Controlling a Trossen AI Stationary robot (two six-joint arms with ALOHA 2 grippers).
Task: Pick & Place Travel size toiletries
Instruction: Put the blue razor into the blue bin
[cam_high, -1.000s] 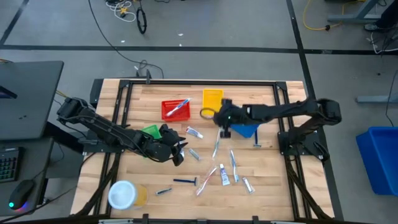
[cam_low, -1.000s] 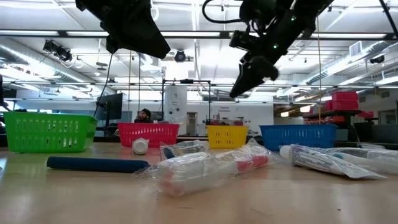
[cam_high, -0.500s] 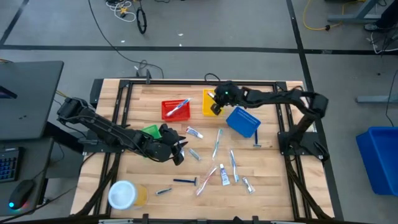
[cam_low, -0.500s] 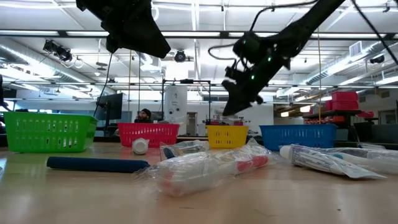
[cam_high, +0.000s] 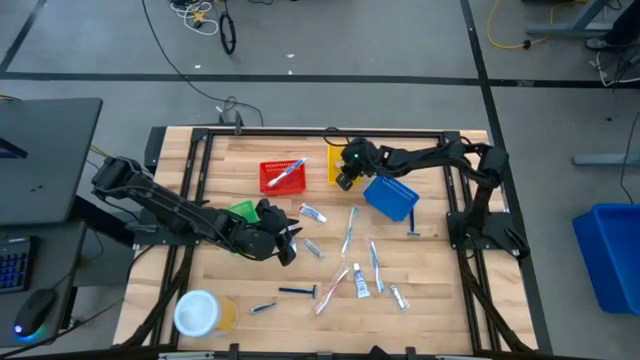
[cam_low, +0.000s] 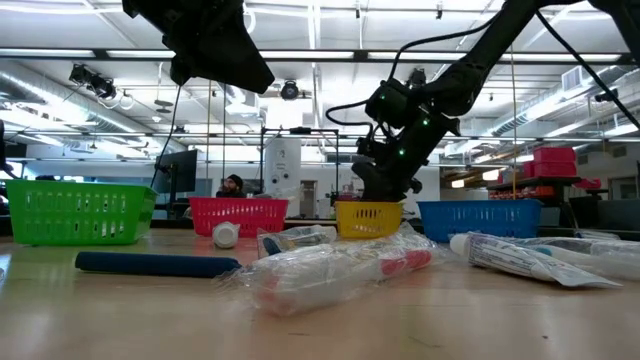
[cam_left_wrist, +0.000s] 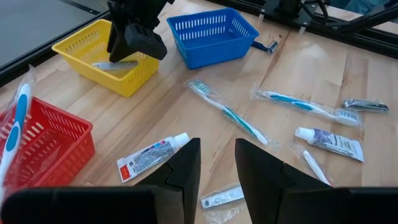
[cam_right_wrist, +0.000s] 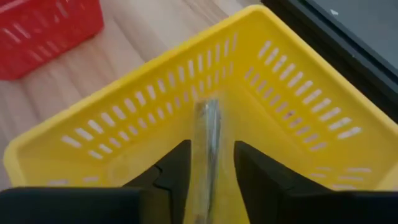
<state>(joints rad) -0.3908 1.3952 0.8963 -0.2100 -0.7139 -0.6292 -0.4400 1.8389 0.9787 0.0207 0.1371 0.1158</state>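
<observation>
A silver wrapped item (cam_right_wrist: 207, 127) lies in the yellow basket (cam_right_wrist: 298, 118), between the parted fingers of the right gripper (cam_high: 345, 176), which has let go of it. A toothbrush (cam_high: 285, 173) rests in the red basket (cam_high: 268, 180). More toiletries (cam_high: 350, 275) are scattered mid-table. The left gripper (cam_left_wrist: 217, 163) hovers, slightly parted, holding nothing. The green basket (cam_high: 243, 211) is half hidden beneath that arm.

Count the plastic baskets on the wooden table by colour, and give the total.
Red slotted plastic basket: 1
Yellow slotted plastic basket: 1
Blue slotted plastic basket: 1
Green slotted plastic basket: 1
Total: 4
</observation>
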